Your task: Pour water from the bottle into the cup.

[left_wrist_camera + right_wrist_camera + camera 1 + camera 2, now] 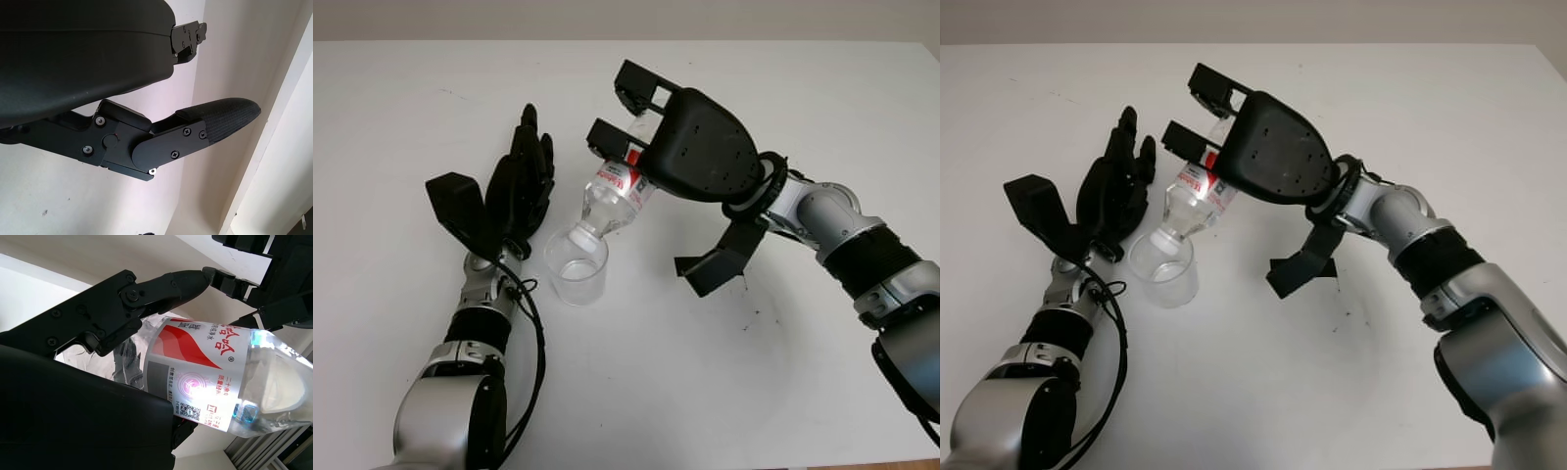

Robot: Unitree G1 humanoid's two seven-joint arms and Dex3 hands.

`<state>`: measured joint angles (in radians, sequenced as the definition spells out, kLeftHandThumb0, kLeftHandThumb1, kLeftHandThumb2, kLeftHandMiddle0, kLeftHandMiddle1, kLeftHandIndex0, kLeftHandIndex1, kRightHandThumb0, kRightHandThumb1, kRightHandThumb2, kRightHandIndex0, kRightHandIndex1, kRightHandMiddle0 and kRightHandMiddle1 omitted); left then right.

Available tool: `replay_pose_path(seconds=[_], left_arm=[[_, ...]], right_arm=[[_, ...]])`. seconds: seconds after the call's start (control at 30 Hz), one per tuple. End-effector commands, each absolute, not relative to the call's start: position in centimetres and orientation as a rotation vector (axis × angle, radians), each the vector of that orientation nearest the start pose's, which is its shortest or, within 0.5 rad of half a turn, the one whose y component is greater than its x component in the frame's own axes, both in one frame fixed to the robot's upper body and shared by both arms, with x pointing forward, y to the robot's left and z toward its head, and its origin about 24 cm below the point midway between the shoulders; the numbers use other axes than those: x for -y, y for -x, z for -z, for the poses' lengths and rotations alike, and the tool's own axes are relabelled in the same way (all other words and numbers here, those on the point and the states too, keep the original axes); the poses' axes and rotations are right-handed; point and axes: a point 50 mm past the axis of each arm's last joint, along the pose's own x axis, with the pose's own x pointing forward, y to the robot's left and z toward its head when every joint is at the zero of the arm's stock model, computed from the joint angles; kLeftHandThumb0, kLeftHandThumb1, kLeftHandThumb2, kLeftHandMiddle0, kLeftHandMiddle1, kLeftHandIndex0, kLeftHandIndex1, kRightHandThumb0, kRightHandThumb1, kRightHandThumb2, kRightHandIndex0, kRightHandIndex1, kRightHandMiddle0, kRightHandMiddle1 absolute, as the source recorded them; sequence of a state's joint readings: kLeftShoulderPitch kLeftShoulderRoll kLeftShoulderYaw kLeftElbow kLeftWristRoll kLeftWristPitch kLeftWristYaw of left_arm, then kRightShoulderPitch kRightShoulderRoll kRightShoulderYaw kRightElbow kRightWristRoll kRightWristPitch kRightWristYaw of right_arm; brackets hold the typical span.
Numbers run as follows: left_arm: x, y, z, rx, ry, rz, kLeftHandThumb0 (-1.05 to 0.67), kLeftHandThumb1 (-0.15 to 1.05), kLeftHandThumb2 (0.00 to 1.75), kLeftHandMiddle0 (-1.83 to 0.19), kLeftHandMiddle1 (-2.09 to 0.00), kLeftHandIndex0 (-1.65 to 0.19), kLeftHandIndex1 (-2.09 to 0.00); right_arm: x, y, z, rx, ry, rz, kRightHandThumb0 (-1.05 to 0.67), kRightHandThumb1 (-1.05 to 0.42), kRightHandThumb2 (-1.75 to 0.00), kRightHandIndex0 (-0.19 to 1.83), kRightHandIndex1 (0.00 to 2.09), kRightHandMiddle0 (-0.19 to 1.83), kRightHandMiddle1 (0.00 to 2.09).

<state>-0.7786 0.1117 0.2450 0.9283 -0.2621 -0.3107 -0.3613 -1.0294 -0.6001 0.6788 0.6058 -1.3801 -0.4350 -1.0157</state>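
Right hand [651,147] — grasping bottle [612,196], tilted, mouth over cup [577,266], frame centre. Left hand [514,191] — released, beside cup. Risk: over-tilt spills onto desk [705,372].

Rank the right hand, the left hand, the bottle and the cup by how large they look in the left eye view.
1. right hand, shut on the bottle
2. left hand, open beside the cup
3. bottle and cup: look alike, the bottle partly hidden, so unranked.
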Motion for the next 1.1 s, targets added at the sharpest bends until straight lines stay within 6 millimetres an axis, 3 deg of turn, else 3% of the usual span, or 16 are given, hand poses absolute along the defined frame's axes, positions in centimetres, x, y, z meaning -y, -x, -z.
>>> replay_pose_path(seconds=[0.0,0.37,0.63,0.73,0.97,1.07], left_arm=[[-15.7,-37.5,-8.9,0.159,0.234,0.234,-0.84,1.05,0.78,0.19,0.0,0.19,0.0],[-15.7,-37.5,-8.8,0.157,0.233,0.238,-0.84,1.05,0.79,0.19,0.0,0.19,0.0],[-15.9,-37.5,-8.8,0.157,0.234,0.234,-0.84,1.05,0.79,0.19,0.0,0.19,0.0],[-15.9,-37.5,-8.8,0.156,0.23,0.239,-0.84,1.05,0.79,0.19,0.0,0.19,0.0],[-16.0,-37.5,-8.9,0.159,0.238,0.246,-0.84,1.05,0.79,0.19,0.0,0.19,0.0],[-16.0,-37.5,-9.0,0.157,0.237,0.247,-0.84,1.05,0.78,0.19,0.0,0.19,0.0]], right_arm=[[9.9,-34.4,-21.1,1.72,1.632,-0.075,-0.46,-1.05,-0.26,1.08,2.09,0.16,2.05],[9.8,-34.3,-21.0,1.716,1.602,-0.066,-0.51,-1.05,-0.42,1.09,2.09,0.36,2.09],[9.8,-34.3,-20.8,1.7,1.556,-0.062,-0.5,-1.05,-0.33,1.09,2.09,0.26,2.09],[9.9,-34.4,-20.7,1.666,1.462,-0.033,-0.5,-1.05,-0.41,1.12,2.09,0.56,2.09],[10.6,-34.5,-20.3,1.439,1.193,-0.023,-0.48,-1.05,-0.39,1.25,2.09,0.73,2.09],[11.1,-34.4,-20.2,1.318,1.116,-0.002,-0.46,-1.05,-0.32,1.35,2.09,0.92,2.09]])
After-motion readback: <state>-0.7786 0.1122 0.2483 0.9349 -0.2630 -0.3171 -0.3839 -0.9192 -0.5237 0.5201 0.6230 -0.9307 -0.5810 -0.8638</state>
